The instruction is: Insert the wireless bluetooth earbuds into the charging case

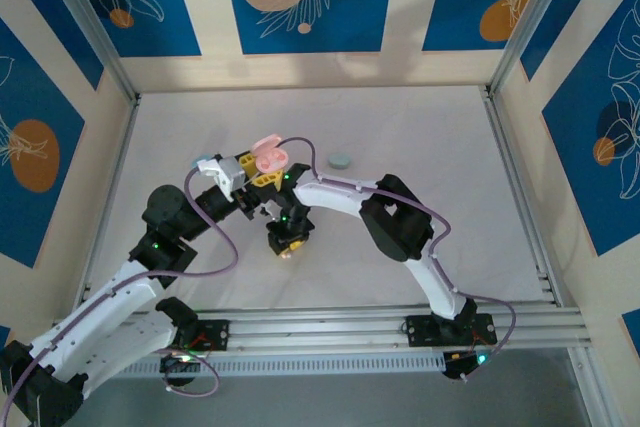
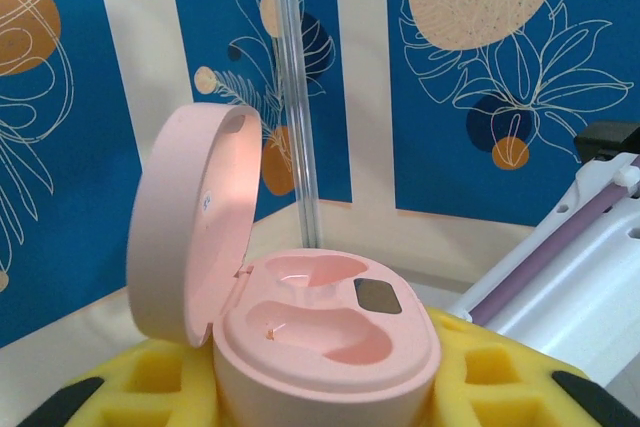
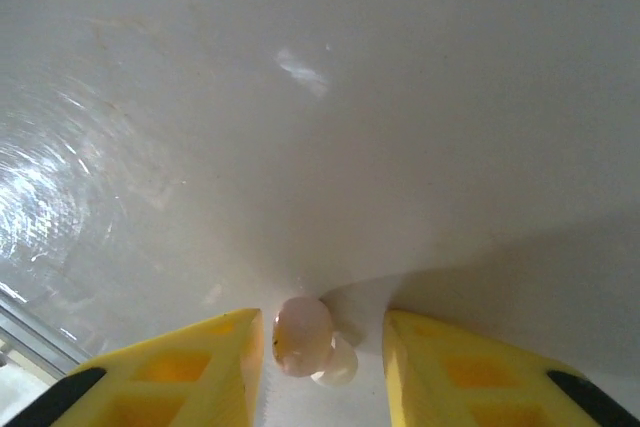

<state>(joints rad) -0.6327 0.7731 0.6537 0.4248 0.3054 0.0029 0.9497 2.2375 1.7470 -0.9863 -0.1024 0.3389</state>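
The left arm's yellow padded fingers (image 2: 150, 382) are clenched on the base of a pale pink, pebble-shaped plastic charging case (image 2: 330, 332), one finger on each side. Its rounded lid (image 2: 190, 227) stands hinged open, and both moulded wells in the base are empty. In the top view the case sits in that grip over the middle of the white desk (image 1: 420, 127), just beside the right arm's white forearm (image 1: 335, 195).

The right arm's yellow padded fingers (image 3: 190, 367) point down at the desk and stand apart, released. A tiny pale pink plastic earbud (image 3: 303, 335) lies between them, close against one finger with a clear gap to the other. A paler rounded bit (image 3: 342, 365) touches it; whether that is a second earbud I cannot tell. A grey-green pebble-shaped case (image 1: 340, 160) lies closed on the desk beyond the right arm.
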